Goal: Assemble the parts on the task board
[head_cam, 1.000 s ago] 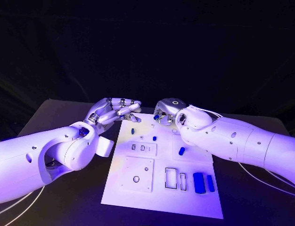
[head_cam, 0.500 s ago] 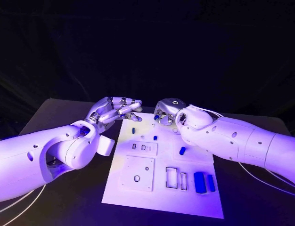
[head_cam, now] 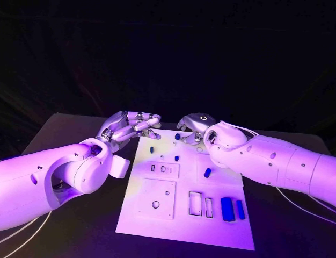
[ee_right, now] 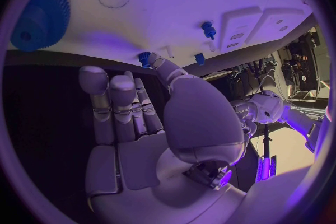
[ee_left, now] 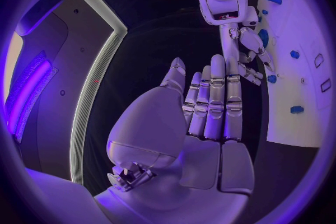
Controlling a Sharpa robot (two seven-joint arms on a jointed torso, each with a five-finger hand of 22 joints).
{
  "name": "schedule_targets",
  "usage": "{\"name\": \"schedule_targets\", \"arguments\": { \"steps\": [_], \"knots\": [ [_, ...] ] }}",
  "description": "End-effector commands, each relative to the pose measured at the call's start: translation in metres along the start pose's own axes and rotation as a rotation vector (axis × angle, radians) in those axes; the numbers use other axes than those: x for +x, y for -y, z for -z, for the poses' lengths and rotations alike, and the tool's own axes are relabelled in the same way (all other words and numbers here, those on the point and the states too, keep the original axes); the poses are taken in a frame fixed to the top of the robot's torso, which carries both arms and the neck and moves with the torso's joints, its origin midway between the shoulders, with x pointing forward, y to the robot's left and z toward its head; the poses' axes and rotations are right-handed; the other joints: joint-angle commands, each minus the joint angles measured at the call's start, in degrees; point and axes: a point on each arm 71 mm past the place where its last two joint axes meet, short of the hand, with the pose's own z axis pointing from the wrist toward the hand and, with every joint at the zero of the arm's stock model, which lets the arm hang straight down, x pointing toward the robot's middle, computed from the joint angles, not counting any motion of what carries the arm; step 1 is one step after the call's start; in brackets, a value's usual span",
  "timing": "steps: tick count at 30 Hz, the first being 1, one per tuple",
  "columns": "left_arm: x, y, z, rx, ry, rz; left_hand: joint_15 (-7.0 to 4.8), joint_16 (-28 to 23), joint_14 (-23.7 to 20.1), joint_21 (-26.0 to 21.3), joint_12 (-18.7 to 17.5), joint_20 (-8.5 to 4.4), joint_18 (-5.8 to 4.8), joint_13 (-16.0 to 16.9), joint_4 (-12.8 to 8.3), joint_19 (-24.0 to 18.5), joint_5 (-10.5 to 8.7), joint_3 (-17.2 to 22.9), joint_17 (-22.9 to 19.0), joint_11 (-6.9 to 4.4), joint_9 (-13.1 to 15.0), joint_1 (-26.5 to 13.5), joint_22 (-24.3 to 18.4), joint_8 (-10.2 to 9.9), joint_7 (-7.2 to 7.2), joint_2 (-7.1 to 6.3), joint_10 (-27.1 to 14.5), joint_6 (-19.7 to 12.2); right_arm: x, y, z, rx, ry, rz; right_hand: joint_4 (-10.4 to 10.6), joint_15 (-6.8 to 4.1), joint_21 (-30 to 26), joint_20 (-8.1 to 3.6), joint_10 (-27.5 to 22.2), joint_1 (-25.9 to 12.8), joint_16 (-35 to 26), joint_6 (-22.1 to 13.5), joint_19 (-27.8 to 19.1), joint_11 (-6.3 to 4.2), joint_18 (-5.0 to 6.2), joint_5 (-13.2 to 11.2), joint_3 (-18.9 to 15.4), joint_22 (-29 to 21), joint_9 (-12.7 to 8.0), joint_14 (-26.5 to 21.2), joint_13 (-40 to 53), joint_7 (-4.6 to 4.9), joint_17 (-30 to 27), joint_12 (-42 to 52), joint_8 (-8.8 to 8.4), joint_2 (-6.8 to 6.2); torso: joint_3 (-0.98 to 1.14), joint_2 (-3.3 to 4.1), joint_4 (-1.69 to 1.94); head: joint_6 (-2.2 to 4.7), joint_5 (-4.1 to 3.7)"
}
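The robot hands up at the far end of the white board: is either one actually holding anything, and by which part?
Neither seems to hold anything. The left robot hand shows straight fingers and a bare palm; the right robot hand two bent fingers and a bare palm, beside a blue gear on the task board.

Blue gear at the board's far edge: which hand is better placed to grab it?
Probably right. The right hand is down, part open, at the board's far edge, gear just beyond its fingers. Left hand hangs off the board's corner.
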Motion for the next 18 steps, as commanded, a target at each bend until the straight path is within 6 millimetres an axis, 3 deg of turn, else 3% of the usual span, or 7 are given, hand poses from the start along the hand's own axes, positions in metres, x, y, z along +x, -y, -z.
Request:
{"name": "schedule_targets", "arguments": {
  "steps": [1,6,10,13,15,16,18],
  "knots": [
    [0.0,0.001,0.0,0.006,-0.015,0.005,0.04,-0.25,-0.25,-0.26,-0.33,0.02,0.43,-0.01,-0.24,-0.51,0.06,-0.08,0.01,0.02,-0.06,-0.01,-0.05,-0.37,0.1,0.41,-0.35,-0.47,-0.008,0.009,0.011,0.014,0.041,-0.038,0.32,-0.6,-0.1,-0.51,1.48,0.9,-0.02,1.28,0.16,-0.45,0.45,0.44,-0.6,0.4,0.33,0.13,0.19,0.07,-0.1,1.38,0.32,0.4,-0.11,-0.25,-0.19,0.16,-0.26],
    [-0.003,0.0,0.0,0.001,-0.007,0.005,0.04,-0.26,-0.27,-0.27,-0.34,0.03,0.43,-0.01,-0.26,-0.54,0.06,-0.08,0.01,0.03,-0.06,0.0,-0.06,-0.38,0.1,0.42,-0.37,-0.48,-0.025,0.03,0.037,0.022,0.06,-0.116,1.13,-1.62,-1.53,-1.25,13.02,1.15,-1.22,4.89,-0.42,-1.97,0.75,1.26,-0.59,-0.93,1.12,-0.14,2.9,1.31,-1.5,7.96,1.51,0.39,-0.01,-0.81,-1.17,0.22,0.12],
    [-0.003,0.0,0.0,-0.001,-0.006,0.006,0.05,-0.28,-0.32,-0.28,-0.35,0.05,0.44,0.0,-0.29,-0.58,0.06,-0.06,0.0,0.04,-0.07,0.04,-0.07,-0.4,0.12,0.43,-0.4,-0.51,-0.032,0.048,0.056,0.065,0.006,-0.158,2.21,-3.26,2.51,-2.38,18.66,0.29,5.39,6.4,3.12,-3.74,-0.36,1.2,-3.42,5.04,1.65,2.23,10.64,-0.01,5.72,18.0,2.53,-1.76,0.01,-1.17,-1.84,0.32,-0.11],
    [-0.004,0.0,0.0,-0.003,-0.006,0.006,0.06,-0.3,-0.35,-0.3,-0.35,0.06,0.43,0.0,-0.31,-0.6,0.06,-0.06,0.0,0.04,-0.07,0.06,-0.08,-0.41,0.12,0.44,-0.41,-0.53,-0.034,0.061,0.067,0.106,-0.045,-0.178,4.1,-3.53,8.52,-2.78,21.22,-0.64,13.86,6.2,7.5,-4.18,-2.05,1.66,-5.72,13.4,2.23,4.26,38.4,-0.44,14.97,44.99,3.56,-1.96,0.13,-1.37,-2.07,0.27,-0.24],
    [-0.004,-0.001,-0.001,-0.004,-0.007,0.007,0.08,-0.33,-0.4,-0.32,-0.36,0.08,0.43,0.0,-0.33,-0.65,0.06,-0.06,-0.01,0.06,-0.07,0.08,-0.09,-0.42,0.14,0.45,-0.44,-0.55,-0.033,0.068,0.073,0.134,-0.075,-0.189,5.43,-3.39,11.19,-2.45,21.4,-0.39,22.8,4.66,9.16,-3.85,-2.82,2.35,-6.88,17.1,2.97,5.6,58.4,-0.34,24.99,63.52,4.82,-1.91,0.22,-1.46,-2.2,0.37,-0.4],
    [-0.004,-0.001,-0.001,-0.004,-0.007,0.007,0.08,-0.33,-0.4,-0.32,-0.36,0.08,0.43,0.0,-0.33,-0.65,0.06,-0.06,-0.01,0.06,-0.07,0.08,-0.09,-0.42,0.14,0.45,-0.45,-0.55,-0.033,0.073,0.075,0.15,-0.09,-0.194,6.25,-2.96,11.9,-3.03,22.83,-1.05,25.11,3.91,9.59,-3.17,-2.61,2.39,-7.11,18.16,3.03,5.92,62.45,-0.01,27.82,67.05,4.89,-1.44,0.28,-1.48,-2.26,0.38,-0.41],
    [-0.004,-0.001,-0.001,-0.006,-0.008,0.007,0.08,-0.33,-0.4,-0.32,-0.36,0.08,0.43,0.0,-0.33,-0.65,0.06,-0.06,-0.01,0.06,-0.07,0.08,-0.09,-0.42,0.14,0.45,-0.45,-0.55,-0.032,0.08,0.078,0.179,-0.116,-0.204,6.81,-2.66,14.63,-2.1,26.24,-0.62,30.09,2.75,11.35,-2.97,-3.49,3.11,-7.52,21.95,3.59,6.84,71.32,0.2,33.88,74.76,5.96,-1.23,0.32,-1.56,-2.32,0.38,-0.41]
  ]
}}
